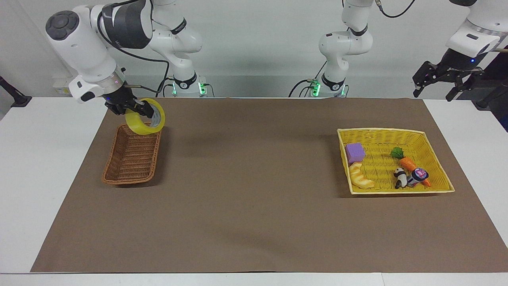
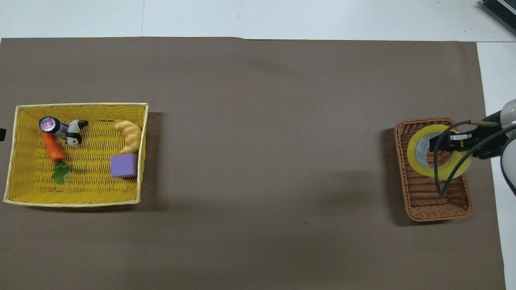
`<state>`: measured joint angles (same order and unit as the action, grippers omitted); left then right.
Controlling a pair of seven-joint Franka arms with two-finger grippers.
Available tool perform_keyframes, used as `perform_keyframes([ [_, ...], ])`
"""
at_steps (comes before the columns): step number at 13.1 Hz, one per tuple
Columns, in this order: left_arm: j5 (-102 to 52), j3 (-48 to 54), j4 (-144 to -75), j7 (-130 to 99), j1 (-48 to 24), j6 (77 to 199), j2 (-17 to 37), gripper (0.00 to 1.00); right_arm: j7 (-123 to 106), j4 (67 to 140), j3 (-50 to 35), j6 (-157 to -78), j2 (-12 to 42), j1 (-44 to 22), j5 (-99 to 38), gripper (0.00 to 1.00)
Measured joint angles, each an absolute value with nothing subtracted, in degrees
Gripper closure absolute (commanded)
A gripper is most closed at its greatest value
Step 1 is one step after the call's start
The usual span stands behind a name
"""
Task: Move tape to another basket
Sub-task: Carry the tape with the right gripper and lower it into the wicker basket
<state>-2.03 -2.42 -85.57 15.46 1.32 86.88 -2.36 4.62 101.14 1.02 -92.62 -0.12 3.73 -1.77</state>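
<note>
The right tool (image 1: 131,108) gripped the tape (image 1: 145,122), its fingers clamped on the wall of the roll, one through the grey-white core and one on the outside. The roll hung tilted from the tool, clear of the desk (image 1: 254,206), with its lower edge well above the rim of the brown wicker basket (image 1: 132,159). In the overhead view the tape (image 2: 439,157) sat over the half of the wicker basket (image 2: 432,189) farther from the robots, and a black cable looped down from the tool across the roll. Directly below the tool the basket held nothing visible. The left tool (image 1: 436,77) was raised in the air past the brown mat's edge at the left arm's end of the desk, its fingers spread wide with nothing between them, and that arm waited. Below and inward of the left tool stood the yellow mesh basket (image 1: 381,132), holding a purple block (image 1: 355,152), a croissant (image 1: 360,176), a carrot (image 1: 408,163) with green leaves, a small panda figure (image 1: 400,177) and a little bottle (image 1: 418,175) with a pink cap. The two baskets stood well apart, with bare brown mat between them.
</note>
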Motion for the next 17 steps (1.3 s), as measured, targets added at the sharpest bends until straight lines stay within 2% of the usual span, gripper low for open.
perform_keyframes([
  [5,-2.03,-0.65,-85.59,12.00,1.18,84.95,-2.63,0.00,1.60,112.65,1.17,-100.81,-0.21,10.23,1.58,1.00],
  [11,-2.03,-0.52,-85.80,11.41,1.18,84.66,-3.58,0.00,1.32,120.91,1.17,-111.15,0.99,12.87,4.72,1.00],
  [12,-2.03,-0.52,-85.81,11.30,1.18,84.71,-3.58,0.00,0.83,121.56,1.16,-113.18,1.96,13.03,5.50,0.86],
  [13,-2.03,-0.52,-85.81,11.27,1.18,84.87,-3.58,0.00,0.40,121.89,1.17,-114.53,3.17,13.36,6.02,0.05],
  [14,-2.03,-0.54,-85.81,11.21,1.19,85.00,-3.58,0.00,-0.11,121.96,1.16,-115.21,4.28,13.82,6.07,0.00],
  [17,-2.03,-0.84,-85.81,11.07,1.33,85.00,-3.58,0.00,-0.96,121.78,1.15,-115.57,5.24,14.45,6.17,0.00],
])
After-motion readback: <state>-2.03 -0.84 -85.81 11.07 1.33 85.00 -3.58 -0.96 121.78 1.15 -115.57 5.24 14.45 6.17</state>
